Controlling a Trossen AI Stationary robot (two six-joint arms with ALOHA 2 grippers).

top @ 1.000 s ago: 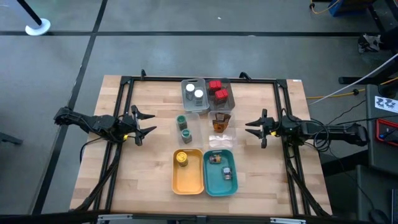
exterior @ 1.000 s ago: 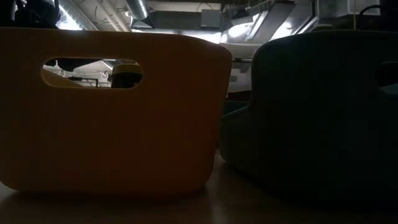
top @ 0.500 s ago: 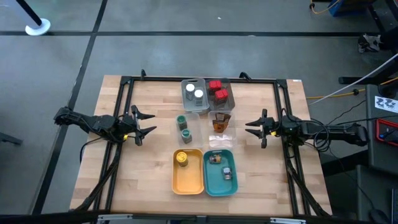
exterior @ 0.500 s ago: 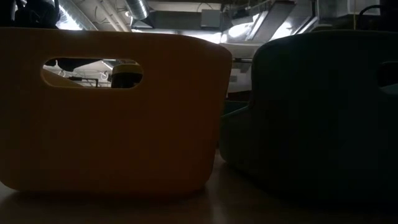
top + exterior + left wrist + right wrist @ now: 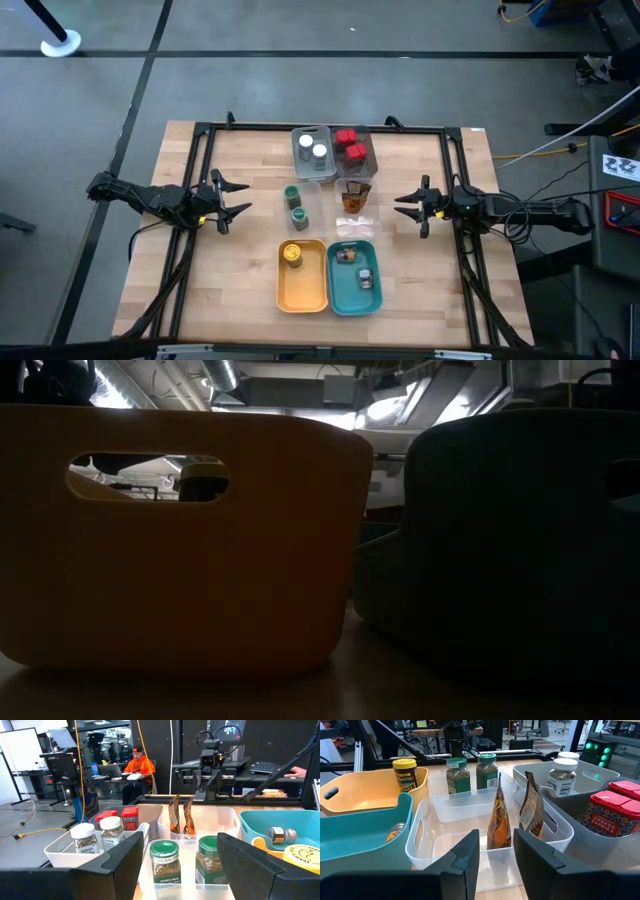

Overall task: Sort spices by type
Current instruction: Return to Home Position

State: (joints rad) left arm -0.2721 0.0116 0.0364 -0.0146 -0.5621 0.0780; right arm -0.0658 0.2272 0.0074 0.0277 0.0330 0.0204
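Note:
The spices stand in trays at the table's middle. Two white-lidded jars [image 5: 312, 150] and red tins [image 5: 350, 147] sit in grey trays at the far side. Two green-lidded jars [image 5: 296, 205] and two brown pouches [image 5: 354, 197] sit in clear trays. A yellow jar [image 5: 293, 255] stands in the yellow tray [image 5: 300, 288], and small jars [image 5: 355, 270] lie in the teal tray [image 5: 352, 300]. My left gripper [image 5: 232, 200] hovers open at the left of the trays. My right gripper [image 5: 408, 205] hovers open at their right. Neither has anything between its fingers.
A black frame [image 5: 320, 127] runs around the table's edges. The low view is filled by the walls of the yellow tray [image 5: 180, 540] and teal tray [image 5: 510, 530]. A seated person in an orange top [image 5: 139, 765] shows beyond the table. The clear tray [image 5: 354, 226] of green-lidded jars lies by the pouches.

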